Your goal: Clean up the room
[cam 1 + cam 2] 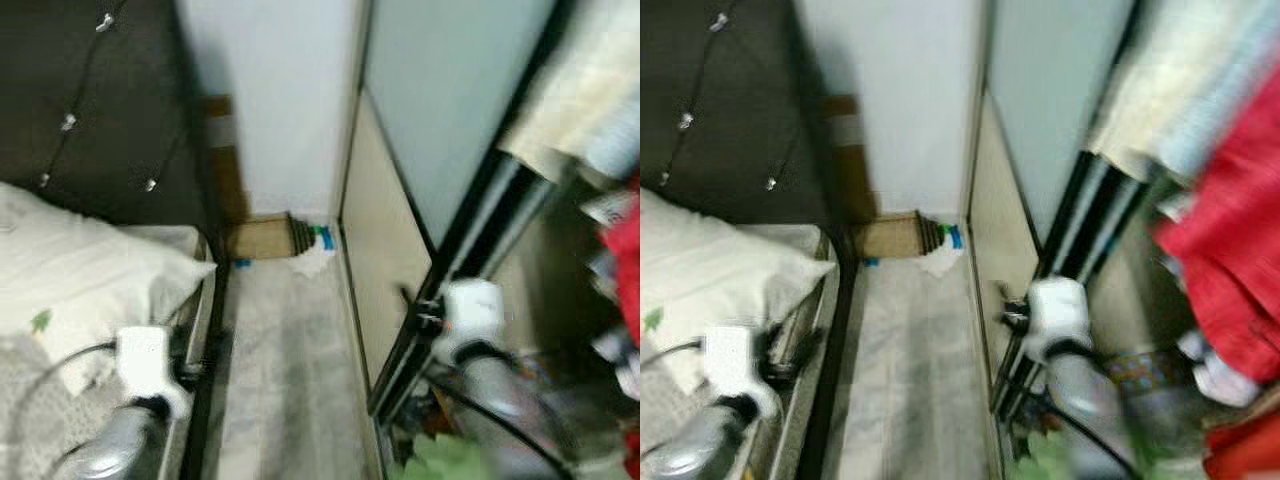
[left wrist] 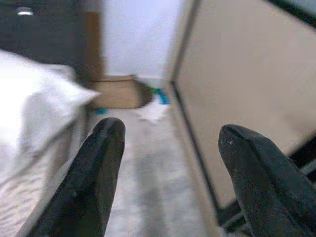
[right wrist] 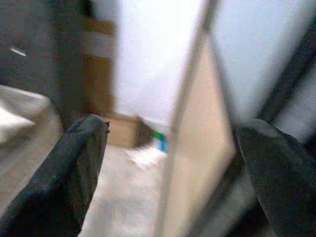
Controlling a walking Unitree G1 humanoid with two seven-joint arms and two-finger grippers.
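Observation:
A narrow strip of pale floor (image 1: 285,360) runs between a bed and a wardrobe. At its far end lie a crumpled white item (image 1: 312,262), a blue-green item (image 1: 324,237) and a flat brown cardboard box (image 1: 262,238) against the wall. My left gripper (image 2: 168,168) is open, low beside the bed edge, pointing down the aisle. My right gripper (image 3: 173,163) is also open, held close to the wardrobe's sliding door (image 1: 385,260). Neither holds anything. The views are blurred.
A bed with a white pillow (image 1: 90,270) and a dark padded headboard (image 1: 90,100) is on the left. On the right, the open wardrobe holds hanging clothes, among them a red garment (image 1: 1230,250). Something green (image 1: 450,462) lies low beside my right arm.

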